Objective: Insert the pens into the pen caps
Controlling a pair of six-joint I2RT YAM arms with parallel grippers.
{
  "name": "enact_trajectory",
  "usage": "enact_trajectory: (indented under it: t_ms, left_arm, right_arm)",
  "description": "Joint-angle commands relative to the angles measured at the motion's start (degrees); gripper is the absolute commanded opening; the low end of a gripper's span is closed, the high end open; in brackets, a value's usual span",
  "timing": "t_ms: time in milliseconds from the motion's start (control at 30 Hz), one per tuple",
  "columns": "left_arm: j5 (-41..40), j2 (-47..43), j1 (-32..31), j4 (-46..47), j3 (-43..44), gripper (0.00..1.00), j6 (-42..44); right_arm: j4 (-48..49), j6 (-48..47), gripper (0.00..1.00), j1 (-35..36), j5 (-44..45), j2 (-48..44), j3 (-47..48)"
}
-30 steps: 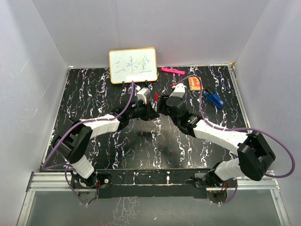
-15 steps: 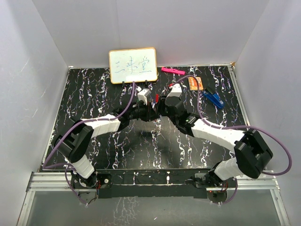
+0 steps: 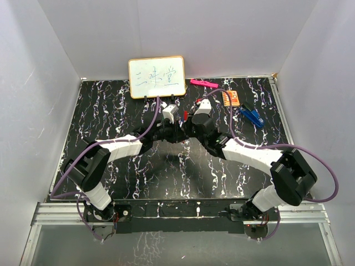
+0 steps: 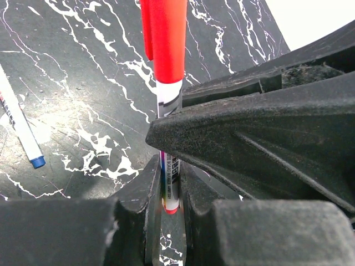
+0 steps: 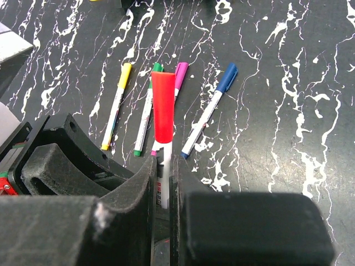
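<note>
Holding one white pen (image 4: 168, 102) together, our left jaws pinch its tail and our right jaws pinch the barrel nearer the red cap (image 5: 163, 105), seated on its tip. Capped yellow pen (image 5: 116, 108), green pen (image 5: 145, 116), purple pen (image 5: 181, 70) and blue pen (image 5: 208, 113) lie side by side on the tabletop (image 5: 288, 111).

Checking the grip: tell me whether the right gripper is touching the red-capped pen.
Touching. The right wrist view shows the right gripper closed on the white barrel of the red-capped pen, with no gap.
</note>
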Motion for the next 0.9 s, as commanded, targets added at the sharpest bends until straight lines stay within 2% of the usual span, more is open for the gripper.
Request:
enact_trajectory:
  t_ms: [0, 33, 133, 167, 200, 533, 867]
  left_arm:
    - [-0.7, -1.6, -0.3, 1.0, 0.8, 0.1, -0.2]
    - [-0.8, -1.8, -0.3, 1.0, 0.7, 0.23, -0.2]
    - [-1.5, -2.8, -0.3, 0.6, 0.0, 0.52, 0.0]
    - [-1.9, -3.2, -0.3, 0.3, -0.4, 0.6, 0.1]
    - [-2.3, -3.9, -0.3, 0.0, -1.0, 0.64, 0.2]
    - [-12.3, -14.1, -0.3, -7.5, -9.4, 0.65, 2.1]
    - [-22.3, -24.8, -0.2, -16.9, -10.5, 0.67, 6.5]
  right_arm:
    - [2.1, 0.0, 0.0, -0.8, 2.8, -0.3, 3.3]
    - [1.9, -0.1, 0.0, -0.9, 3.3, -0.2, 3.4]
    - [1.1, -0.1, 0.0, -1.6, 4.9, 0.7, 4.7]
    - [0.7, 0.0, 0.0, -2.0, 5.4, 1.1, 5.2]
    - [0.4, 0.1, 0.0, -2.4, 5.6, 1.6, 5.6]
    - [-6.3, 4.6, 0.0, -6.7, 4.7, 10.0, 11.0]
    - [-8.9, 3.8, 0.0, -7.9, 2.6, 18.6, 15.7]
